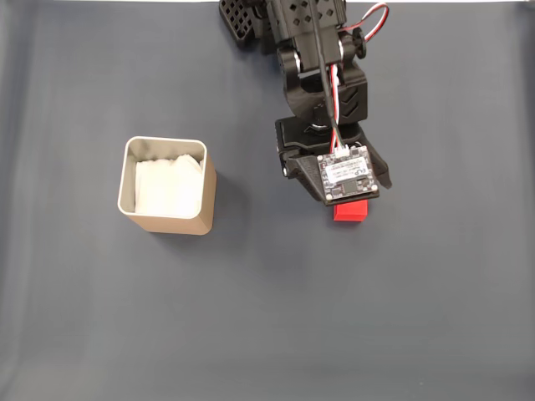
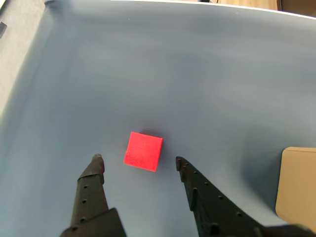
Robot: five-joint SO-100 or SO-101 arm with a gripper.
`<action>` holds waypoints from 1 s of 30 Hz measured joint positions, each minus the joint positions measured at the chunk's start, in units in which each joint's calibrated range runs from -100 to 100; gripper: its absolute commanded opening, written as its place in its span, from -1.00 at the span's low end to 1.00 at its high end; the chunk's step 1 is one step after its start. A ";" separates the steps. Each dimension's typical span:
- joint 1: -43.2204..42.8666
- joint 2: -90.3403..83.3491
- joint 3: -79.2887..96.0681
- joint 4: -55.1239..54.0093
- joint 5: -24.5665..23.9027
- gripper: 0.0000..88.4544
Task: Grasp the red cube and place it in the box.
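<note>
Wrist view: the red cube (image 2: 143, 151) lies on the grey mat, just beyond the gripper (image 2: 138, 161), jaws wide and apparently above it — approach step. Next: descend, straddle, close. The box (image 1: 166, 185) sits well left in the fixed view.

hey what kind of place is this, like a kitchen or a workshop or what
Probably a tabletop robot practice setup rather than a kitchen: a plain dark grey mat covers the surface, with just a red cube, a tan box and a small black arm whose open gripper hangs over the cube.
</note>
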 measured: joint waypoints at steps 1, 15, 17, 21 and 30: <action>0.00 0.09 0.00 -0.32 0.00 -0.18; 0.83 0.80 1.09 -2.11 -0.78 -0.23; 0.98 0.80 1.82 -2.36 -0.78 -0.23; 0.98 0.80 3.28 -3.09 -0.78 -0.23; 1.28 1.52 4.37 -4.96 -0.83 -0.23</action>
